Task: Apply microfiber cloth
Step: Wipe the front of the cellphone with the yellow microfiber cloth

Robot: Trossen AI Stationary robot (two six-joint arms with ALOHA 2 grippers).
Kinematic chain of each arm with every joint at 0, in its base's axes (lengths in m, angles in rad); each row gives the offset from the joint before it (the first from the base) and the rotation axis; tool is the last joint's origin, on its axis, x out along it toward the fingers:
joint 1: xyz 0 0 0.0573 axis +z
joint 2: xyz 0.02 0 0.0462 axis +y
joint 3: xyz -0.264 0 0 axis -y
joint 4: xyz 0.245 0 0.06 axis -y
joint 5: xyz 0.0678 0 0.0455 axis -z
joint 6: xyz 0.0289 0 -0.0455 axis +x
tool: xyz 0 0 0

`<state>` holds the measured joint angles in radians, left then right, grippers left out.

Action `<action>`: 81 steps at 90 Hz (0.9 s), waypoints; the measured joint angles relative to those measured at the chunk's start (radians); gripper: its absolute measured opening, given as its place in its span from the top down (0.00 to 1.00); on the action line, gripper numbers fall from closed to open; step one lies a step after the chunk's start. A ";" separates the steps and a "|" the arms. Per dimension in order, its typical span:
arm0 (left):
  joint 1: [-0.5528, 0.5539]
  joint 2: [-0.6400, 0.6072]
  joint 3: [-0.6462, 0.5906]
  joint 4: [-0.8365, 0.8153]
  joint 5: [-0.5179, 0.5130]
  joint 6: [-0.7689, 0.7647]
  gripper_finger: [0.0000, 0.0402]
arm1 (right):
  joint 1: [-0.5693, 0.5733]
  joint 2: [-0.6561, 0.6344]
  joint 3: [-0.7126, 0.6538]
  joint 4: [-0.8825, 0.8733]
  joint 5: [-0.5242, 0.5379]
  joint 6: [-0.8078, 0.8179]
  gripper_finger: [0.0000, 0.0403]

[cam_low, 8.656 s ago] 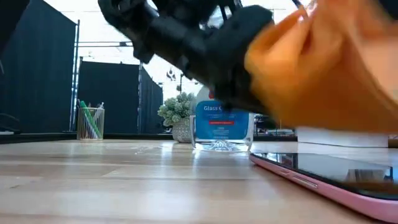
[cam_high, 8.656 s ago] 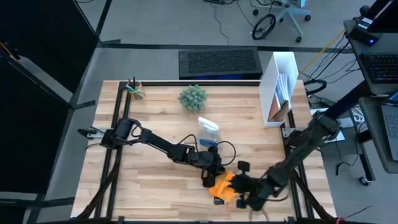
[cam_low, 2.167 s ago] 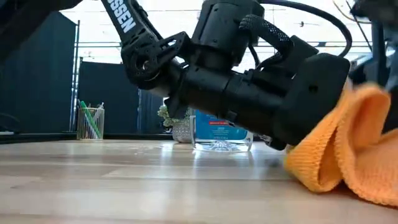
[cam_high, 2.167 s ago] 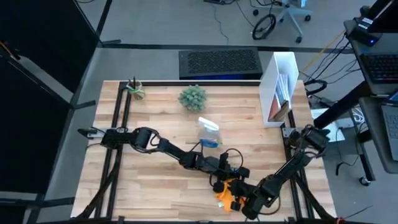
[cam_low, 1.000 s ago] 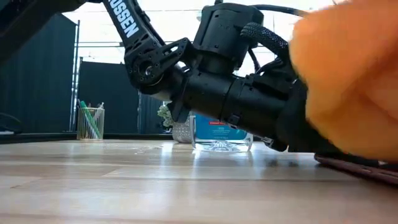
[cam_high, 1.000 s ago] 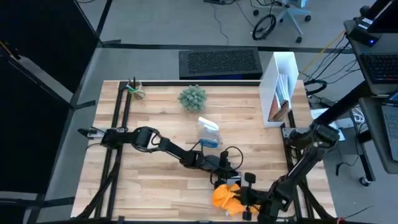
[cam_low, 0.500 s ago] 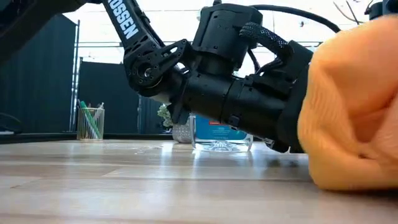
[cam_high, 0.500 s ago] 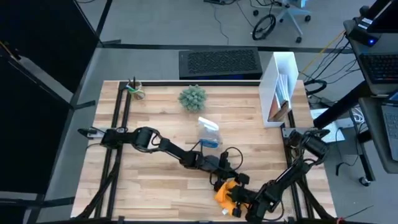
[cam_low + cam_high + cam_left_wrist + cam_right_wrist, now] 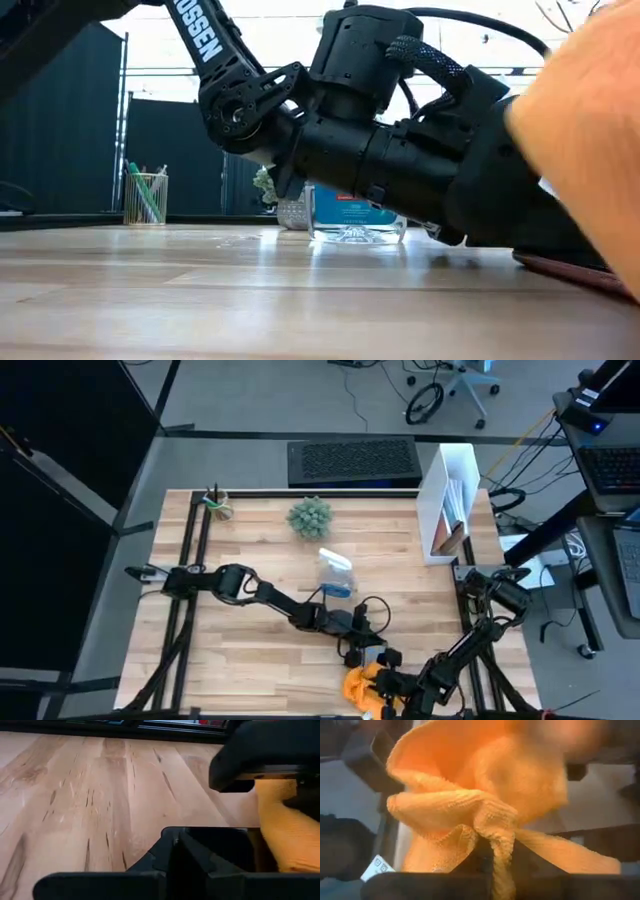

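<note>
The orange microfiber cloth (image 9: 358, 685) lies bunched near the table's front edge, right of the middle, and fills the right of the low view (image 9: 590, 130). My right gripper (image 9: 383, 682) is shut on it from the right. My left gripper (image 9: 362, 653) reaches in from the left, just beyond the cloth, with its fingers closed at the end of the dark phone (image 9: 220, 845). The low view shows only a strip of the phone's pinkish edge (image 9: 565, 268). Cloth and grippers hide the phone in the high view. My left gripper has its closed fingers (image 9: 175, 847) at the phone's far end, coming in low from the table's left. Its own body hides whether it pinches that edge or presses on it. My right gripper pinches a gathered fold of several layers (image 9: 492, 845) between its fingers. The cloth bulges out ahead of the fingers, over the phone.
A clear spray bottle with blue liquid (image 9: 336, 572) stands just beyond the grippers. Farther back are a small plant (image 9: 310, 515), a pen cup (image 9: 217, 505) at the far left, a white file holder (image 9: 450, 500) at the far right and a keyboard (image 9: 352, 460).
My right gripper, still shut on the cloth, moved it a little toward the far edge and then back toward the near edge, over the phone. In the low view the cloth dropped to the tabletop and then swung off to the right.
</note>
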<state>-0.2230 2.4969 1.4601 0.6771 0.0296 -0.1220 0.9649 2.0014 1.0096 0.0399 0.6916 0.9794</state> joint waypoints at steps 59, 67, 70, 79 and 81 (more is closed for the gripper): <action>0.010 0.000 -0.001 0.005 -0.003 -0.003 0.96 | 0.045 -0.306 -0.004 -0.680 -0.480 0.333 0.99; 0.009 0.001 -0.002 0.022 -0.004 -0.003 0.96 | 0.069 -0.373 -0.005 -0.875 -0.484 0.520 0.99; 0.008 0.000 -0.002 0.030 -0.003 -0.003 0.96 | 0.081 -0.395 -0.005 -0.913 -0.483 0.594 0.99; 0.002 -0.017 -0.003 0.024 -0.004 -0.002 0.96 | 0.105 -0.444 -0.003 -1.028 -0.482 0.830 0.98; 0.001 -0.020 -0.003 0.020 -0.004 -0.001 0.96 | 0.108 -0.454 -0.004 -1.046 -0.485 0.866 0.98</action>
<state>-0.2218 2.4765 1.4567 0.6973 0.0254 -0.1231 1.0728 1.5479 1.0053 -1.0063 0.2068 1.8459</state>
